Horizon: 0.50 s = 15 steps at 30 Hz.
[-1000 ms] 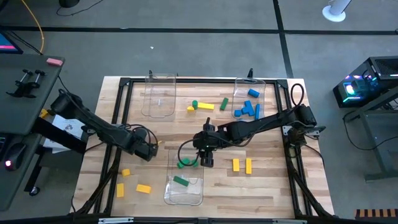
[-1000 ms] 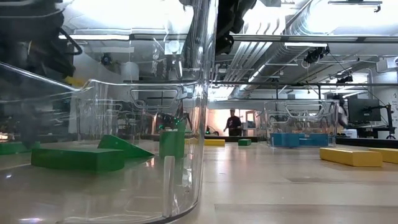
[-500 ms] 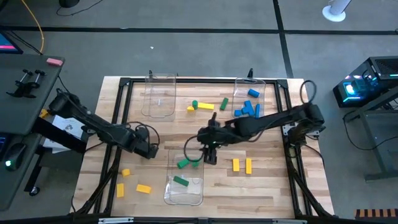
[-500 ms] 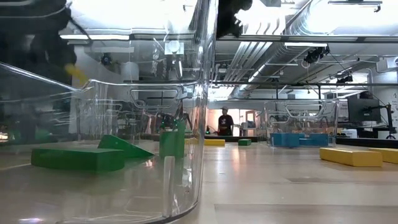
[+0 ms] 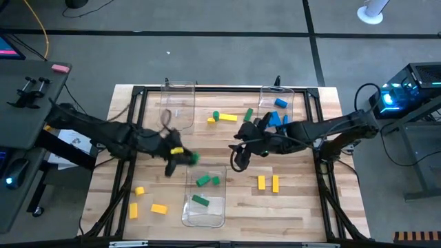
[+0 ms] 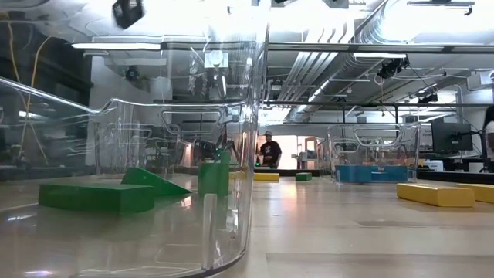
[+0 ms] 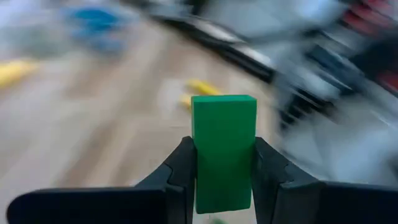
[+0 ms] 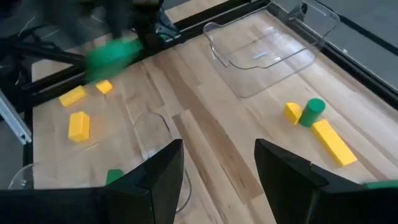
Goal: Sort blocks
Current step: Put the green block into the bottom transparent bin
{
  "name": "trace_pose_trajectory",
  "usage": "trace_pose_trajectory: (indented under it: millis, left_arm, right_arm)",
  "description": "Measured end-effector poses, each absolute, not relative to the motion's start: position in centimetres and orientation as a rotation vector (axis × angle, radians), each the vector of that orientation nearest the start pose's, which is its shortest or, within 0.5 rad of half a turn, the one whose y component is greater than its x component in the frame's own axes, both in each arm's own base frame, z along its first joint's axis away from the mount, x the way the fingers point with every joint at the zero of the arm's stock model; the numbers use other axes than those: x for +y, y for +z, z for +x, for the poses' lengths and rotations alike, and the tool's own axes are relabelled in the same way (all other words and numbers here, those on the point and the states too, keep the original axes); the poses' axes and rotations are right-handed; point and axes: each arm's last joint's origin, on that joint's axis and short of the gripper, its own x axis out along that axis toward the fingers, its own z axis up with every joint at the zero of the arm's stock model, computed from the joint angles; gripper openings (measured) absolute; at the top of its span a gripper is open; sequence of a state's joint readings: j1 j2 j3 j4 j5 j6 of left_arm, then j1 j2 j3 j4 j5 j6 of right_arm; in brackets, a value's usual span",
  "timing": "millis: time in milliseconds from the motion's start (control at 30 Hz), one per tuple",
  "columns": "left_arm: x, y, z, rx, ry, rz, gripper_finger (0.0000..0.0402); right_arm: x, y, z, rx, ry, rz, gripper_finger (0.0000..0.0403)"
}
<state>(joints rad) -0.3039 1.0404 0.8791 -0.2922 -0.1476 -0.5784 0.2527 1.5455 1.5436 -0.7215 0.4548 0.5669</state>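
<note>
Left wrist view alone shows grip clearly: left gripper (image 7: 224, 186) fingers pinch green block (image 7: 224, 152) upright between them. High view shows same gripper (image 5: 185, 157) mid-table, just beyond near clear bin (image 5: 204, 215), arm stretched in from left, block a blurred green spot (image 5: 194, 158).

Right gripper (image 5: 240, 157) right of centre, arm reaching in from right edge; right wrist view shows its fingers (image 8: 149, 180) spread, nothing between.

High view count: five yellow blocks on near half, three green inside near bin.
</note>
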Motion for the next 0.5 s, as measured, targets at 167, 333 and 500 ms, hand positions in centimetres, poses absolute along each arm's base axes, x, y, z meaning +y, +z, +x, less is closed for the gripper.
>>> trace_pose_trajectory:
  millis: [167, 333, 500]
  left_arm:
    - [-9.0, 27.3, 24.2, 0.682, -0.313, -0.361, 0.0075]
    - [-9.2, 26.4, 26.0, 0.678, -0.369, -0.432, 0.0147]
    - [-8.0, 27.4, 25.8, 0.642, -0.347, -0.473, 0.0221]
  right_arm:
    - [7.1, 36.2, 32.3, 0.623, -0.355, 0.311, 0.0195]
    - [7.1, 36.0, 32.2, 0.644, -0.345, 0.308, 0.0195]
    - [7.1, 36.0, 32.3, 0.658, -0.318, 0.279, 0.0195]
